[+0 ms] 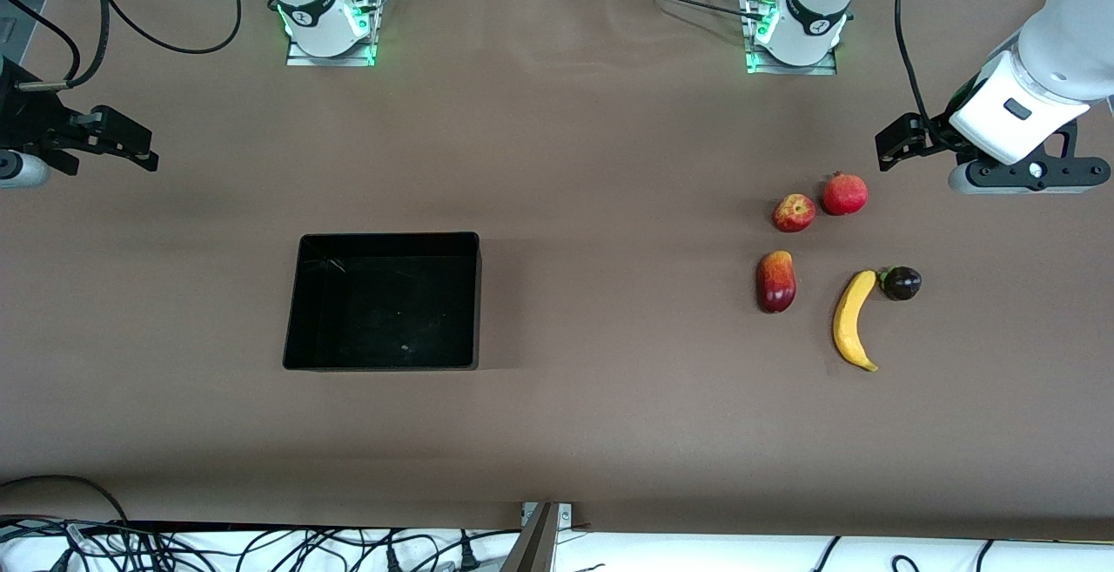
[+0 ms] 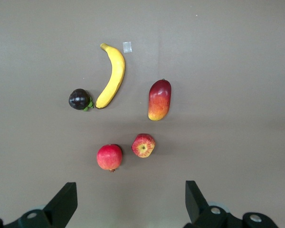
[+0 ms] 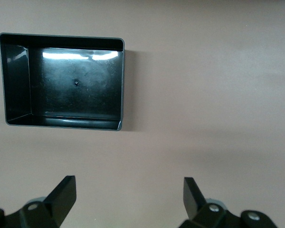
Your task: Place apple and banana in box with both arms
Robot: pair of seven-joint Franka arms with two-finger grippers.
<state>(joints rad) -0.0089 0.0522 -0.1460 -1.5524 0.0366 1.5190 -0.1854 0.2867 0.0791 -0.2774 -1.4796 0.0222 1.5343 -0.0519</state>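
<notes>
Here you see the left claw (image 2: 128, 204) up in the air at the left arm's end of the worktop (image 1: 557, 163), fingers spread wide and empty; the apple (image 1: 794, 212) and, nearer the front edge, the banana (image 1: 852, 320) lie near that end among other fruits. The right claw (image 3: 128, 204), equally wide and empty, hangs at the right arm's end. The box (image 1: 296, 354) sits empty between mid-worktop and that end.

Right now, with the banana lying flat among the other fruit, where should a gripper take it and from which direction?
Probably from straight above, at the banana's thick middle, fingers closing across its narrow width. It lies flat on the table, and its end nearest the dark round fruit is crowded, while the middle has bare table on both flanks. The open left gripper hangs high above the table.
</notes>
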